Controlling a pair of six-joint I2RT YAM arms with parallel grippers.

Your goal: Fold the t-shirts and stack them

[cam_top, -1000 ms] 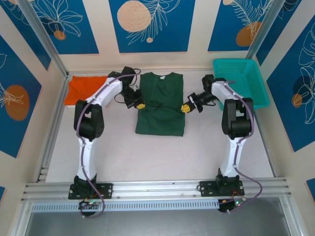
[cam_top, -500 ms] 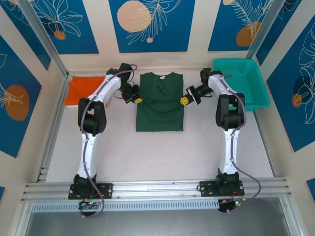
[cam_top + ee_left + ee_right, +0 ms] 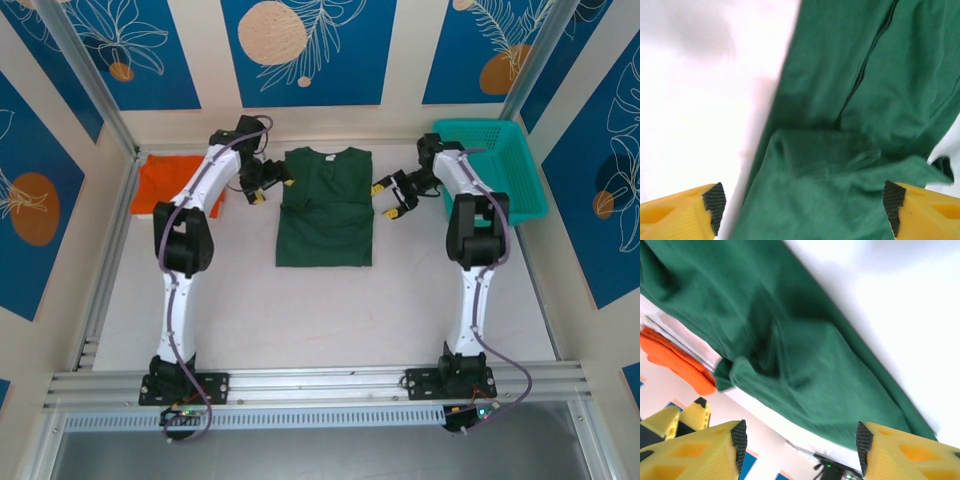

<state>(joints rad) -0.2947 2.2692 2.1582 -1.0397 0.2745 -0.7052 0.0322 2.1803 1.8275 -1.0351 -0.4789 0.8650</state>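
walls [image 3: 403, 60]: cream, blue floral panels [image 3: 340, 75] | table [image 3: 320, 310]: white | aluminium rails [image 3: 320, 380]: front edge

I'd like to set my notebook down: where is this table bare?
The widest bare stretch of table lies between the left arm and right arm, from the near hem of the green shirt to the front rail. The far edge is crowded: orange shirt, left fingers, green shirt, right fingers, basket.

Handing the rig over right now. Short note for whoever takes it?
Left gripper: open, empty, above the green shirt's left edge.
Right gripper: open, empty, by its right edge.
Green shirt lies flat mid-table, sleeves folded in. Orange shirt is folded at the far left.
Left to do: fold the green shirt shorter, then stack the two shirts.
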